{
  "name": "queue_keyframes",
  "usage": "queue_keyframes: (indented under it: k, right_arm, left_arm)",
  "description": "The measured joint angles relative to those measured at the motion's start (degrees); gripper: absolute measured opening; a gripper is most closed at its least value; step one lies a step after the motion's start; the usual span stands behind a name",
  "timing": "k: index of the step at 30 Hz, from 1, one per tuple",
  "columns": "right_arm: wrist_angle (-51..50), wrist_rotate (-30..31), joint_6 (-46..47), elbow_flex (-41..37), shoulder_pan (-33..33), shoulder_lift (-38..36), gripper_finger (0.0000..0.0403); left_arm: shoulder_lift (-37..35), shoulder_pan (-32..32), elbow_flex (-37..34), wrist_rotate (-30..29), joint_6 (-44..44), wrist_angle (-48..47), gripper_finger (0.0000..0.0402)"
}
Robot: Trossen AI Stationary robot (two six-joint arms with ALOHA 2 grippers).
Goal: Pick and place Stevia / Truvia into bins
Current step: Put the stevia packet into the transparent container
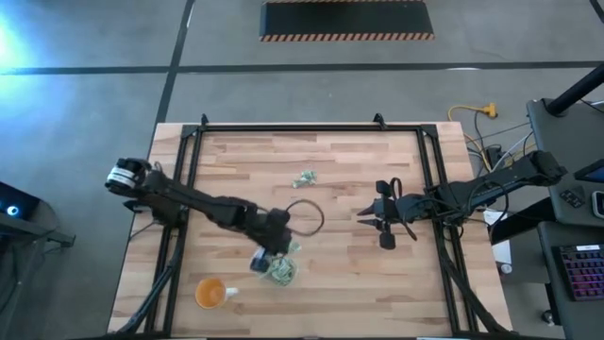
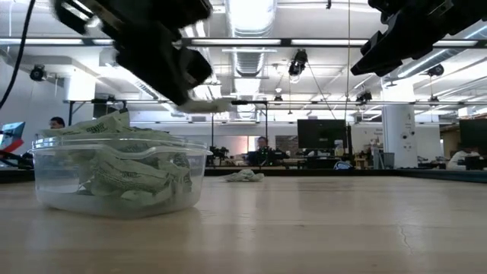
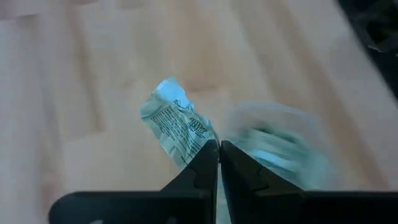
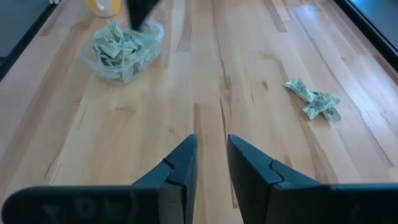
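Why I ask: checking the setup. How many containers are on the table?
2. In the high view, the clear tub sits near the table's bottom edge; the orange cup stands apart to its left. The arms may hide others.

The clear tub (image 3: 277, 146) is smeared by blur in the left wrist view; the orange cup (image 4: 104, 6) is cut off by the right wrist picture's edge.

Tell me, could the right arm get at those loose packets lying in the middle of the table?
Probably yes. The right gripper hangs nearly shut and empty over bare wood, and nothing stands between it and the loose packets; the left gripper is busy over the tub.
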Motion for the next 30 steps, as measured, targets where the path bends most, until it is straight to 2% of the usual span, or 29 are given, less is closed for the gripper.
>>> queue_keyframes:
  k: [9, 16, 22, 25, 30]
  right_arm:
    - [0.1, 0.0, 0.0, -0.2, 0.0, 0.0, 0.0077]
    - [0.5, 0.0, 0.0, -0.3, 0.0, 0.0, 0.0077]
    - [0.5, 0.0, 0.0, -0.3, 0.0, 0.0, 0.0077]
    - [0.6, 0.0, 0.0, -0.3, 0.0, 0.0, 0.0077]
    - [0.7, -0.2, 0.0, -0.3, 0.0, 0.0, 0.0077]
  left_arm:
    - [-0.8, -8.1, 0.0, 1.5, -0.1, -5.3, 0.0]
    - [-0.8, -9.0, -0.2, 1.4, -1.8, -5.6, 0.0]
    - [-0.8, -9.0, -3.7, -0.6, -3.2, -4.5, 0.0001]
    - [-0.7, -8.7, -4.5, -1.7, -3.2, -4.4, 0.0016]
    - [-0.7, -8.7, -4.3, -3.6, -3.2, -3.7, 0.0063]
